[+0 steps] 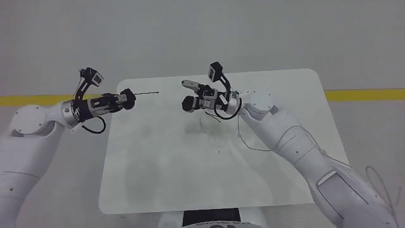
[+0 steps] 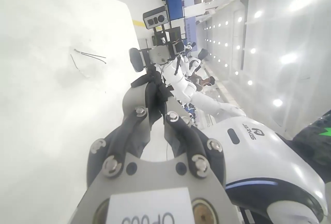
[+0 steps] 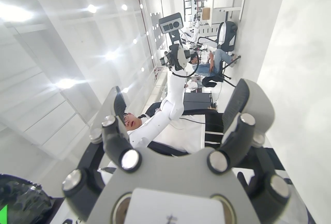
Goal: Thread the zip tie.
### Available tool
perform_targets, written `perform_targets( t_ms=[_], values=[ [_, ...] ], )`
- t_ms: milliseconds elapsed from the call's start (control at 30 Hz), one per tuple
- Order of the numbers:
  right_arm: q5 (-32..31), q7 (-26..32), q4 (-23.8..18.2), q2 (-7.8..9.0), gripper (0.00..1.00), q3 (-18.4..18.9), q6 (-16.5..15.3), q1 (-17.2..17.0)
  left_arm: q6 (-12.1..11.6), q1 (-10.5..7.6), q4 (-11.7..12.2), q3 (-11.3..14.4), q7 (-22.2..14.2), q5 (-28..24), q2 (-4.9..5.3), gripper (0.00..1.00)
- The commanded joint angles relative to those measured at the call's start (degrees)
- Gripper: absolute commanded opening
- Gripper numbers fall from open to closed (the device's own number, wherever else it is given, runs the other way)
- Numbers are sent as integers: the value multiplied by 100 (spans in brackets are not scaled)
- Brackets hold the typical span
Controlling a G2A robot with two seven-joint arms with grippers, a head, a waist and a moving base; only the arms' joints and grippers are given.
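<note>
Right gripper (image 3: 178, 103) hangs spread open, holding nothing, above the middle of the white table's (image 1: 190, 177) far edge. Left gripper (image 1: 131, 97) — over the far left corner — is clenched on the thin black zip tie (image 1: 147, 93), whose free end points toward the other gripper, short of it. Loose ties (image 2: 89, 55) lie on the table nearby.
</note>
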Motion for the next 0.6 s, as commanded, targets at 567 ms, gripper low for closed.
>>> perform_targets(
  t_ms=[567],
  values=[
    [591, 457, 632, -427, 100, -320, -1017, -85, 182, 39, 144, 502, -483, -534, -172, 0]
  ],
)
